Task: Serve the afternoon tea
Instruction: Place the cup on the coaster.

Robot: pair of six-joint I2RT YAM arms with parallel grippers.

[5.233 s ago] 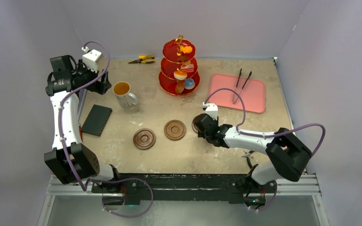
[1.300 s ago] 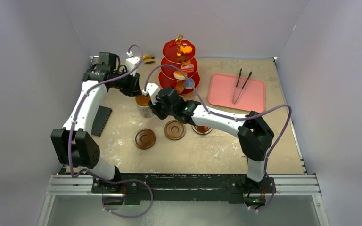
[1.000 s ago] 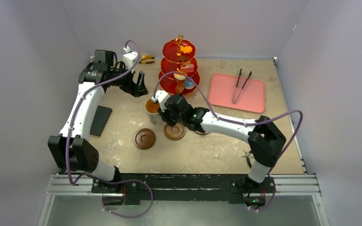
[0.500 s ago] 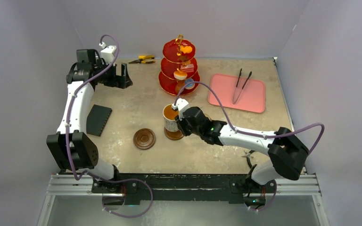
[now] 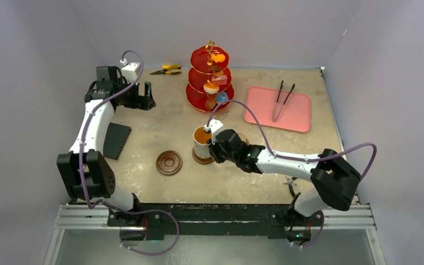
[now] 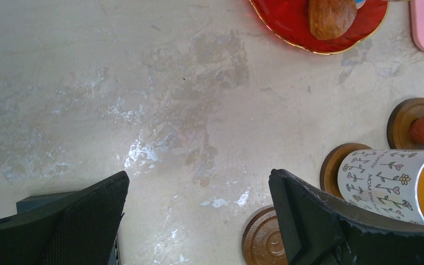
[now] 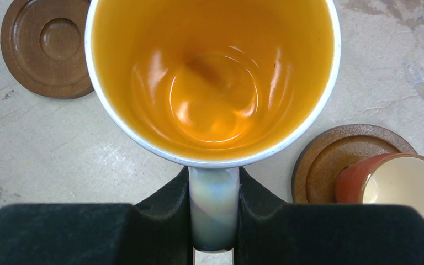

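An empty white flowered mug (image 5: pixel 201 141) with an amber inside stands upright over the middle wooden coaster (image 5: pixel 202 159). My right gripper (image 5: pixel 215 147) is shut on its handle (image 7: pixel 213 207), with the mug's rim (image 7: pixel 212 77) just ahead of the fingers. The small brown cup (image 7: pixel 403 185) sits on its saucer (image 7: pixel 331 160) to the right of the mug. A third coaster (image 5: pixel 169 163) lies bare to the left. The red three-tier stand (image 5: pixel 210 83) with pastries is at the back. My left gripper (image 5: pixel 143 97) hangs open over bare table at the left rear, fingers wide apart (image 6: pixel 199 176).
A pink tray (image 5: pixel 295 118) at the back right carries black tongs (image 5: pixel 282 99). Yellow-handled pliers (image 5: pixel 167 69) lie by the back wall. A black pad (image 5: pixel 113 141) lies at the left edge under the left arm.
The right gripper took the mug from the left gripper, carried it to the middle coaster and lowered it there. The left gripper opened and drew back to the left rear.
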